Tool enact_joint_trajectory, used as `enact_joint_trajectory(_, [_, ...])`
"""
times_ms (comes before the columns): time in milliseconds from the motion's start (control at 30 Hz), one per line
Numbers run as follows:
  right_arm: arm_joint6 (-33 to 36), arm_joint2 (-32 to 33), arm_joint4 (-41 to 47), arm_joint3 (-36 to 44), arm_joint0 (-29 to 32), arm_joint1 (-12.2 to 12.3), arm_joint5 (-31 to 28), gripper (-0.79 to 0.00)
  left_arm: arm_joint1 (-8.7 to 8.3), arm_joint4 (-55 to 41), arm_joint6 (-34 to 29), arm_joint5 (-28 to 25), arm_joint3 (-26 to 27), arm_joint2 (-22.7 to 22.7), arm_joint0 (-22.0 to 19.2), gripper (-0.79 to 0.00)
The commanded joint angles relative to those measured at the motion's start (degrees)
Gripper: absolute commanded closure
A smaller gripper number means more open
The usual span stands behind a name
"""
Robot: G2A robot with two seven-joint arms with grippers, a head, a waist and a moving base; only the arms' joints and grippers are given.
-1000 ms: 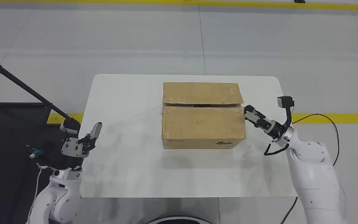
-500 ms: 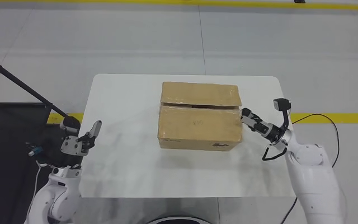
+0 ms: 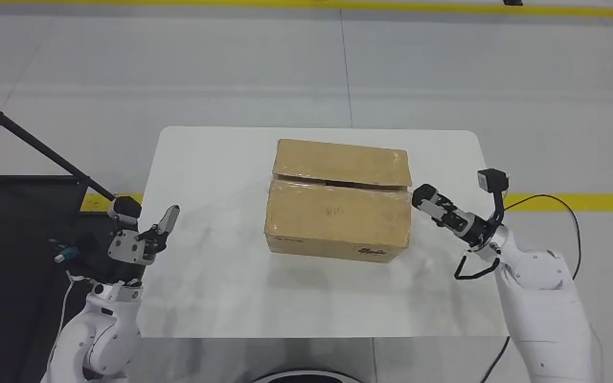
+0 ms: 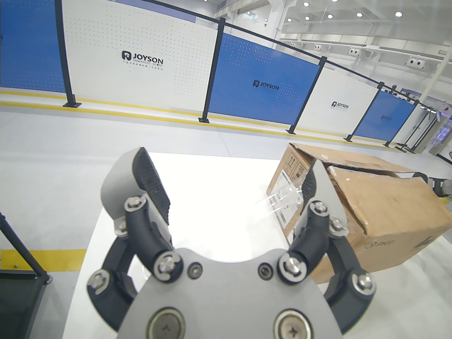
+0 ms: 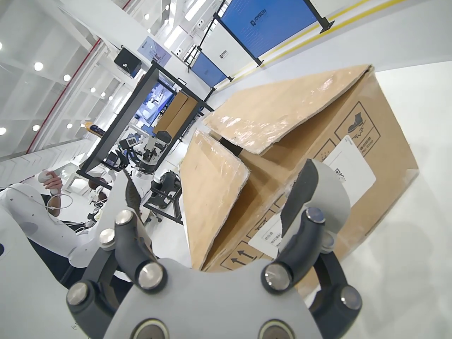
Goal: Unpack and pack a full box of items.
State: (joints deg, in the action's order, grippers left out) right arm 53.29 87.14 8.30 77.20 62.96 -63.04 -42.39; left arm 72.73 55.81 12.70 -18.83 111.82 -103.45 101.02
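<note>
1. The left gripper [image 3: 161, 226] hangs over the left edge of the table [image 3: 220, 297], fingers spread wide and empty, well apart from the box [image 3: 335, 218]; from there it cannot brace the box if it slides.
2. The right gripper [image 3: 422, 197] sits at the box's right end, fingers wide, holding nothing; whether it touches the cardboard I cannot tell; a push here, unbraced on the other side, would likely skew the box or drive it leftward.
3. The box lies mid-table, slightly askew; the near flap [image 3: 335, 203] and far flap [image 3: 342, 161] are down, with a dark gap between them; the glossy taped flaps may slip from the pads, or tear if lifted by one corner.
</note>
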Motion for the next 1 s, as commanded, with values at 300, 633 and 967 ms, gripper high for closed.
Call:
enact_joint_trajectory(300, [-1.0,0.5,4.1,2.4,1.5,0.3,2.6,-0.785,0.01,-8.2,-3.3,-1.8,0.4,0.2,-1.7,-0.785])
enact_joint_trajectory(633, [16.8,-1.8,21.7,-3.6,-3.9,1.0,8.8,-0.785,-0.16,-13.7,-8.6,-3.6,0.7,0.9,-3.0,-0.785])
enact_joint_trajectory(967, [22.2,-3.8,29.9,-2.4,-5.6,1.6,13.5,-0.785,-0.22,-16.1,-9.2,-5.7,0.5,1.5,-3.1,-0.785])
